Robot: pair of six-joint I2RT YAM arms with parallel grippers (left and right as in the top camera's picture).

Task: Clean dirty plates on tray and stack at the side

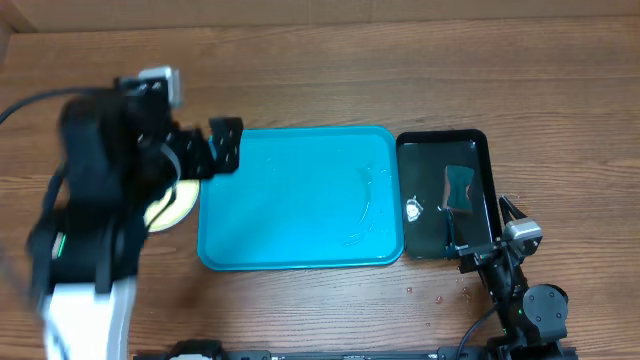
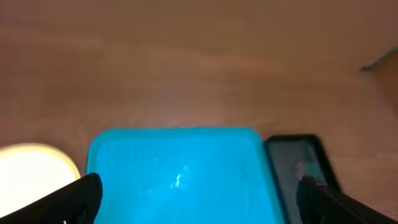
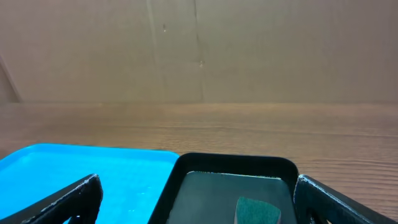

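The turquoise tray lies mid-table with no plate on it; it also shows in the left wrist view and the right wrist view. A yellow-green plate lies on the table just left of the tray, mostly hidden under my left arm; it looks pale in the left wrist view. No white or light blue plate is in view. My left gripper is open and empty above the tray's left end. My right gripper is open and empty at the black tray's near end.
A smaller black tray stands right of the turquoise tray and holds a dark green sponge and shows a small white glare. The sponge shows in the right wrist view. Small crumbs lie on the wood near my right arm.
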